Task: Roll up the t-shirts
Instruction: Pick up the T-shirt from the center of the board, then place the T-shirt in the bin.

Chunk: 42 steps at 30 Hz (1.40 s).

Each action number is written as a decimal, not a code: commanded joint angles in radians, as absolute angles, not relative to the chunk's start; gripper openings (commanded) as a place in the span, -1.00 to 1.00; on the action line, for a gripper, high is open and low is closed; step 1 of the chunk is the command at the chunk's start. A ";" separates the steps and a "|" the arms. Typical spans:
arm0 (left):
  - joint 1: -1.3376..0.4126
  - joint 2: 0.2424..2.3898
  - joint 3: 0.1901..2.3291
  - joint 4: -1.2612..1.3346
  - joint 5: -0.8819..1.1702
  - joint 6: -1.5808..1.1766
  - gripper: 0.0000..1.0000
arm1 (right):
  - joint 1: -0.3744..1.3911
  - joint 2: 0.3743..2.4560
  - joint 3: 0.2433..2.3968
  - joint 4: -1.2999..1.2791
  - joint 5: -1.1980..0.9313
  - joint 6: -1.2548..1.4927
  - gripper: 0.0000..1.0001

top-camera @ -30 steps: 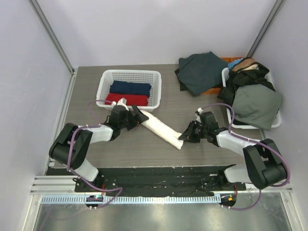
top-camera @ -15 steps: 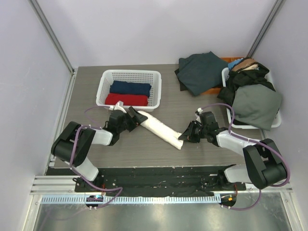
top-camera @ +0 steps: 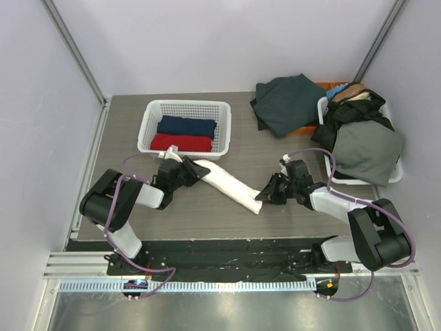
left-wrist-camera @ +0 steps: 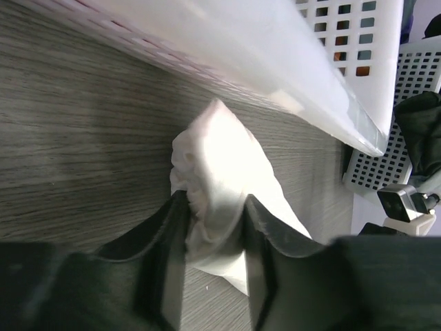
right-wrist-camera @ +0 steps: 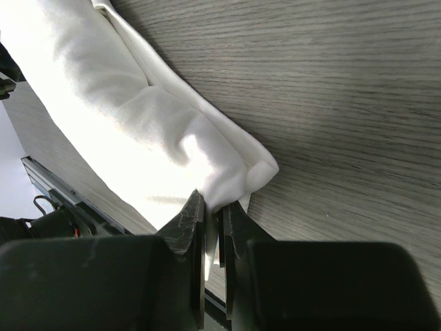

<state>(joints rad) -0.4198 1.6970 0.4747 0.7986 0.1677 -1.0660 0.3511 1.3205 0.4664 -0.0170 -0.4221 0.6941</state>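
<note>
Closed down since a second ago, from a wide spread to a clamp, at the left gripper (top-camera: 195, 169), itself hardly moved from its place. Now squeezing the far-left end of the white rolled t-shirt (top-camera: 227, 183): in the left wrist view, one black finger (left-wrist-camera: 172, 234) pressed into each side of the cloth (left-wrist-camera: 220, 152), and the roll's tip bulging out beyond the left gripper (left-wrist-camera: 213, 210).

No change at the right gripper (top-camera: 264, 195): jaws almost together, nipping a thin fold at the roll's near-right end. Seen from the right wrist, the right gripper (right-wrist-camera: 212, 207) biting just the lowest edge of the white cloth (right-wrist-camera: 124, 117), with the rest of the roll stretching away up-left.

Lying where it lay before, that roll: diagonal on the grey wood-grain table (top-camera: 220, 222), far end just beside the near wall of the white lattice basket (top-camera: 224, 131), near end toward the right arm. Resting on the tabletop along its length, as far as both wrist views show. Basket wall (left-wrist-camera: 275, 41) close above the roll's tip in the left wrist view.

Inside the basket, two more rolled shirts side by side: navy t-shirt (top-camera: 187, 126) behind, red t-shirt (top-camera: 182, 143) in front.

Farther right on the table, a heaped dark green garment (top-camera: 286, 103). Next to it, a second white basket (top-camera: 396, 172) piled with a black garment (top-camera: 348, 114) and a grey-green garment (top-camera: 368, 148) on top.
</note>
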 commanded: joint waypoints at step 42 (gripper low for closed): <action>-0.157 1.227 0.968 -0.043 -0.003 -0.712 -1.00 | 0.374 1.718 1.469 -0.319 -0.509 0.672 -0.98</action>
